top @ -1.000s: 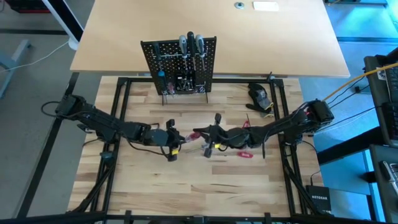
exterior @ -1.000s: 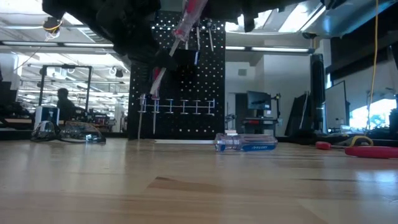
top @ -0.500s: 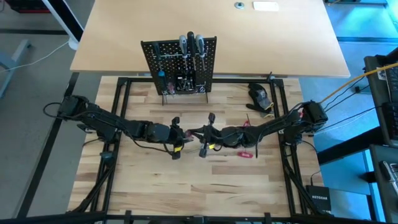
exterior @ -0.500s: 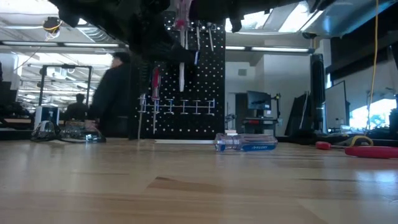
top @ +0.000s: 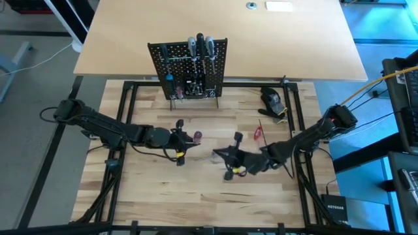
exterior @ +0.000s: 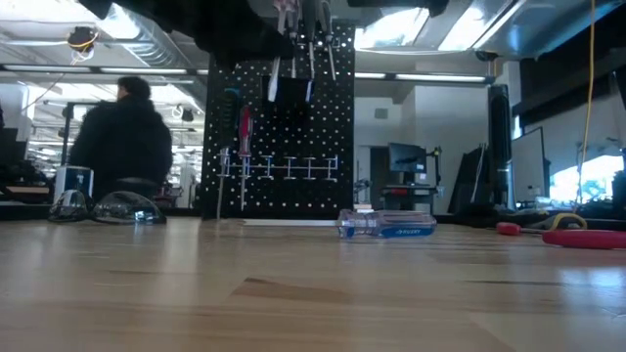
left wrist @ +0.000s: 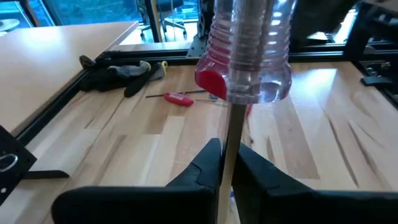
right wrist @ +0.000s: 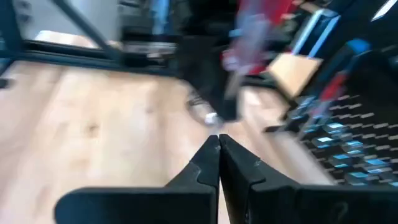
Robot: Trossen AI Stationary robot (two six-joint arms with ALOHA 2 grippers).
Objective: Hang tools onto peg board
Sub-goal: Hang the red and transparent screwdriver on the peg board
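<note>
- The screwdriver (left wrist: pixel 249 56) has a clear ribbed handle with a red end and a thin silver shaft; the left hand (left wrist: pixel 227 171) is clamped on that shaft, fingers pressed to either side of it.
- In the high view the left hand (top: pixel 179 138) sits just left of desk centre, the handle standing up from the fingers toward the camera.
- The peg board (top: pixel 188 68) is a black perforated panel standing upright at 12 o'clock on the desk (top: pixel 196 196)'s far edge; several tools hang on it, one dark-handled and two light grey-handled ones (top: pixel 204 46) rising above its top edge.
- The right hand (top: pixel 225 156) is at 5 o'clock from centre, fingers together and holding nothing, apart from the left hand.
- A red-handled tool (top: pixel 258 132) lies at 3 o'clock; a dark lump (top: pixel 272 99) sits at 2 o'clock near the frame rail.
- A clear-handled tool (exterior: pixel 386 225) lies on the desk before the board in the low view.
- Bare wood lies between the hands and the board, and across the whole near half toward 6 o'clock.
- A person (exterior: pixel 122 137) shows in the room behind.
</note>
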